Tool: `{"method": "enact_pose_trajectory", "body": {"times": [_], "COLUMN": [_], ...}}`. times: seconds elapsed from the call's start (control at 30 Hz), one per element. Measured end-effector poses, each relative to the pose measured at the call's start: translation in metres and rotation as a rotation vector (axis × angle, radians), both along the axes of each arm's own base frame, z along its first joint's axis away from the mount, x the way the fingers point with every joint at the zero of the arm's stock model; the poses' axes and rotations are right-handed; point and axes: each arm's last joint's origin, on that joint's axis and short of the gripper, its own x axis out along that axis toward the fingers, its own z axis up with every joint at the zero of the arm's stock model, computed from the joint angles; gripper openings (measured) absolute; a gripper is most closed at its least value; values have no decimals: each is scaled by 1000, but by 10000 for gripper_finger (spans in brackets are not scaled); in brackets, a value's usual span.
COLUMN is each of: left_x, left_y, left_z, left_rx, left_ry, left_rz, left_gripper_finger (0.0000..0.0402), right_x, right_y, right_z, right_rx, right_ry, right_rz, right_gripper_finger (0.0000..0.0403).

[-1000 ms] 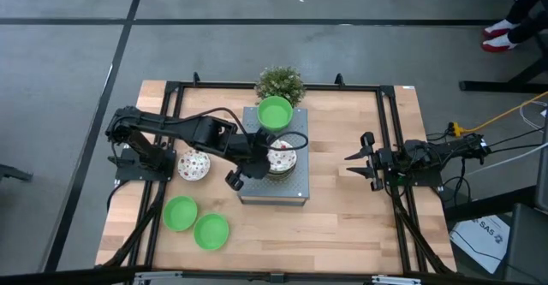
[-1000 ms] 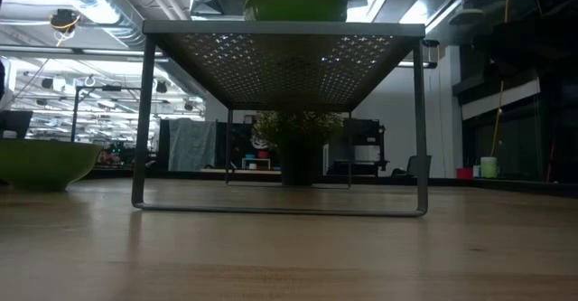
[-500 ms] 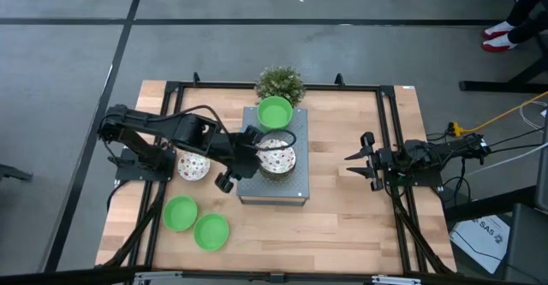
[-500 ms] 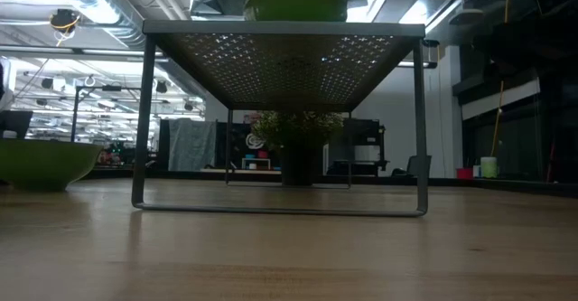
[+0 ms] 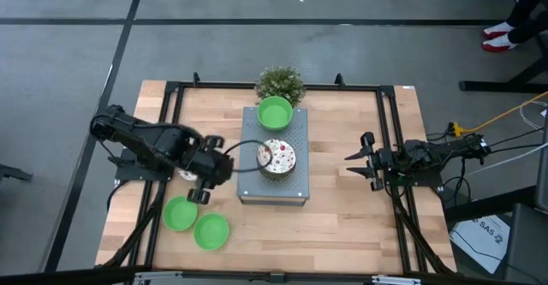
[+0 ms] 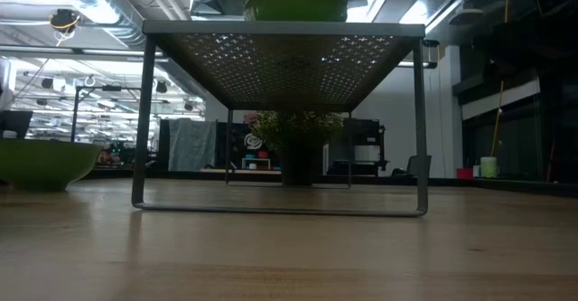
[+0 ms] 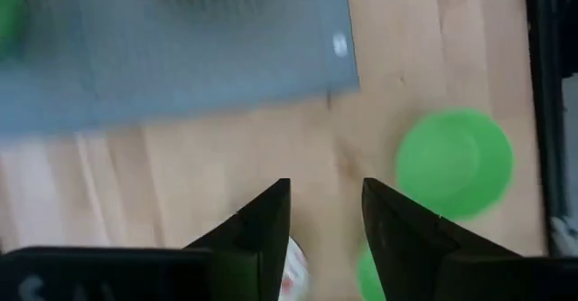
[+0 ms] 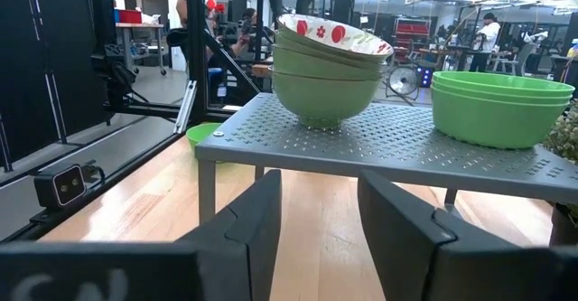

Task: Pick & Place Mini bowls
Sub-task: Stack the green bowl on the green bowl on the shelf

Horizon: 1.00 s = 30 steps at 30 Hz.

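Left gripper [image 5: 200, 182] hovers over the table near its left edge, fingers spread, empty. Speckled bowl [image 5: 276, 157] tops a stack mid-shelf [image 5: 291, 191]; green stack [image 5: 275, 112] sits at the shelf's back edge. Two green bowls [image 5: 180, 213] at the table's front-left. Right gripper [image 5: 355, 163] waits near the right edge, fingers apart.

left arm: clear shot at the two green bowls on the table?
Probably yes. The left gripper, open and empty, hangs just beside the green bowls on bare wood, with nothing between; the rack stands off to the side.
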Motion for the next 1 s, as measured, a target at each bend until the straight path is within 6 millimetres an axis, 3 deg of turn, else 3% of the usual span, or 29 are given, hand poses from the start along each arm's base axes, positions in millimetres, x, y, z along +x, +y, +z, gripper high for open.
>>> {"method": "enact_pose_trajectory", "body": {"times": [0.23,0.57,0.83,1.0], "left_x": [-18,-44,-62,-65], "left_y": [-24,-49,-71,-79], "left_z": [-18,-85,-132,-152], "left_rx": [-104,-95,-206,-315], "left_ry": [161,465,422,492], "left_rz": [217,486,606,786], "left_gripper_finger": [132,131,125,125], "right_x": [0,0,0,0], "right_y": [0,0,0,0], "right_z": [0,0,0,0], "right_rx": [0,0,0,0], "right_ry": [0,0,0,0], "right_rz": [0,0,0,0], "right_gripper_finger": [147,147,147,147]}}
